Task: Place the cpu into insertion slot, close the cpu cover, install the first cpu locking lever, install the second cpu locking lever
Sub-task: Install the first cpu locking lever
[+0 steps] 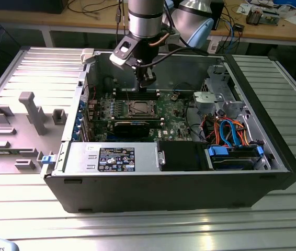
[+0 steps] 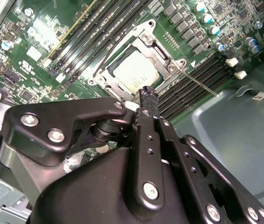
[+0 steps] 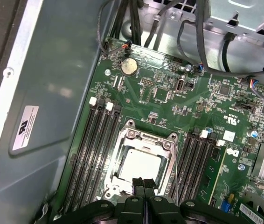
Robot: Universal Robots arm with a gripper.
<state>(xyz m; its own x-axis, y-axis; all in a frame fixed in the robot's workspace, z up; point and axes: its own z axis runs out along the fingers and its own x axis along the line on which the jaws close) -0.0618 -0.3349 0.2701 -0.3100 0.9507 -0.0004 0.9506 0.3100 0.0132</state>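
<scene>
Open computer case on a ribbed metal table. In the exterior view we are seeing the arm reaching down from the upper centre of the frame, with the gripper hanging inside the case, just above and behind the insertion slot at the middle of the green board. A long black expansion card is lying just below the slot in the frame, and a grey fixture plate is resting on the table at the exterior view's left. In the first wrist view we are looking along the gripper: its jaws are pressed together with nothing between them, and the tips are hovering over the near edge of the cpu. The cpu is sitting in the slot, its pale metal top showing through the window of the cpu cover, which appears to be lying flat around it. Rows of memory slots are flanking the socket on both sides, and a coin cell is sitting farther along the board. In the second wrist view the gripper is poised beside the cpu, and a thin lever rod is slanting out from a socket corner across the memory slots.
</scene>
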